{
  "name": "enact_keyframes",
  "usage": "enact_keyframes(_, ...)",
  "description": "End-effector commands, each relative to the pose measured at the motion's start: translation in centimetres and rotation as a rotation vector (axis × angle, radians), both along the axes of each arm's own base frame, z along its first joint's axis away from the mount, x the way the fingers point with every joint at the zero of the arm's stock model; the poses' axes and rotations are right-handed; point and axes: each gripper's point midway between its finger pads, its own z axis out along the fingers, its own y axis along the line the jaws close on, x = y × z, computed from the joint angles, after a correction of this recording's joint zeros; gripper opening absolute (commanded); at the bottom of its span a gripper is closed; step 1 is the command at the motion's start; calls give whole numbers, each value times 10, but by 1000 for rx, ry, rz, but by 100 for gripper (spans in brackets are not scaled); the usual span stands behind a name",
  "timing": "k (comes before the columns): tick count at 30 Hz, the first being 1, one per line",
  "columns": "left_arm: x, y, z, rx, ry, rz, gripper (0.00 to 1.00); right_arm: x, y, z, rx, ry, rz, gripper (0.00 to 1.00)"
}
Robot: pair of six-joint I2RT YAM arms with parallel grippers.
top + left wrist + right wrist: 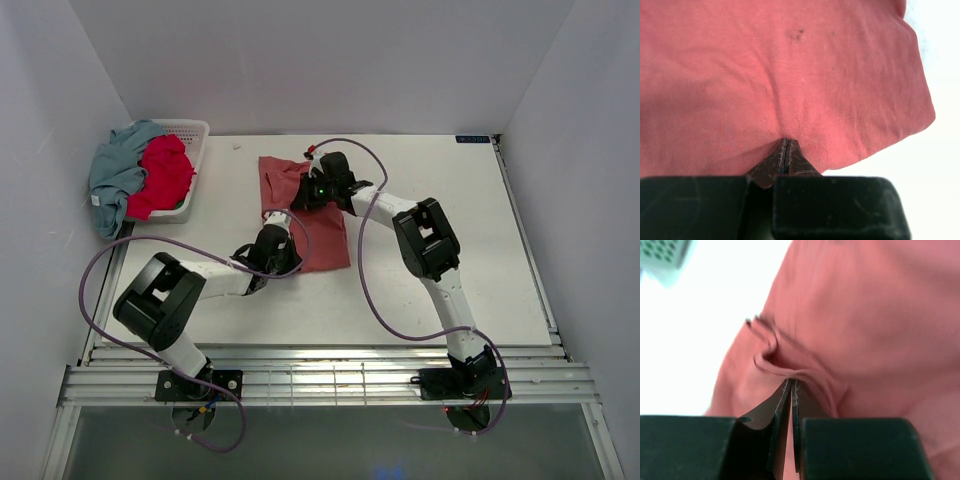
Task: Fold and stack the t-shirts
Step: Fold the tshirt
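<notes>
Top view: noted salmon shirt [325, 245] lying on the table [450, 220], left of centre, partly folded, near end flat, far end rumpled. Found left gripper [283, 232] down on the shirt's left edge and right gripper [312, 190] down on its far part, both arms reaching in over the cloth. Logged crimson shirt [165, 175] heaped in the white basket [195, 135] at the far left corner, with grey-blue shirt [115, 170] beside it, spilling over the basket's left rim; both well apart from the salmon one. Left wrist view: saw left gripper [785, 143] clenched, fingertips pressed together on the near edge of the salmon shirt [790, 75], faint creases running into the tips. Also recorded a few dark specks [796, 35] near the top of the cloth, and bare table [945, 75] to the right of the shirt's rounded corner. Right wrist view, somewhat blurred: saw right gripper [791, 383] pinching a raised fold of the salmon shirt [865, 315], only a sliver showing between the jaws, cloth bunched and curled just beyond the tips. Noted bright table [700, 330] to the left and a corner of the basket [662, 252] at upper left.
</notes>
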Motion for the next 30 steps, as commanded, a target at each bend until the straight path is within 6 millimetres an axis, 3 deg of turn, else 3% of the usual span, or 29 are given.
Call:
enact_keyframes(1,-72,23,-53,137,266,-83,0,29,18,49,95,-121,-38,10)
enact_keyframes(5,-60,14,-38,115,222,-81,0,46,14,82,99,-210,-78,11)
enact_keyframes(6,-60,16,-36,126,225,-77,0,50,9,99,106,-240,-88,12)
enact_keyframes(7,-49,14,-27,132,194,-64,0,51,6,107,98,-268,-88,12)
enact_keyframes(8,-42,12,-20,132,171,-59,0,51,3,128,103,-306,-99,13)
enact_keyframes(9,-35,11,-13,142,156,-54,0,49,-1,134,91,-323,-97,18)
enact_keyframes(11,-3,2,21,150,62,-20,0,43,-10,144,46,-361,-79,23)
enact_keyframes(12,8,2,34,160,29,3,0,37,-16,164,43,-390,-78,25)
enact_keyframes(13,15,5,46,182,12,24,0,30,-22,157,13,-375,-74,27)
enact_keyframes(14,38,6,75,201,-66,80,0,19,-29,148,-34,-350,-47,30)
enact_keyframes(15,45,10,87,220,-94,113,0,9,-37,158,-50,-360,-39,39)
enact_keyframes(16,48,17,95,254,-101,143,9,-4,-46,135,-103,-312,-29,43)
enact_keyframes(17,59,25,112,284,-147,197,18,-18,-56,133,-146,-298,-14,46)
enact_keyframes(18,60,30,117,305,-156,217,29,-30,-62,122,-179,-275,-1,49)
enact_keyframes(19,58,37,117,334,-151,231,58,-48,-74,91,-238,-214,10,52)
enact_keyframes(20,58,43,119,351,-156,252,69,-60,-85,90,-273,-205,4,55)
enact_keyframes(23,45,55,95,408,-80,258,87,-99,-114,56,-361,-114,0,61)
enact_keyframes(26,27,65,63,436,30,262,95,-123,-136,38,-419,-66,-17,66)
enact_keyframes(27,18,66,54,439,64,252,96,-128,-140,36,-429,-52,-18,72)
enact_keyframes(30,7,66,46,405,98,254,98,-138,-148,32,-449,-30,-18,73)
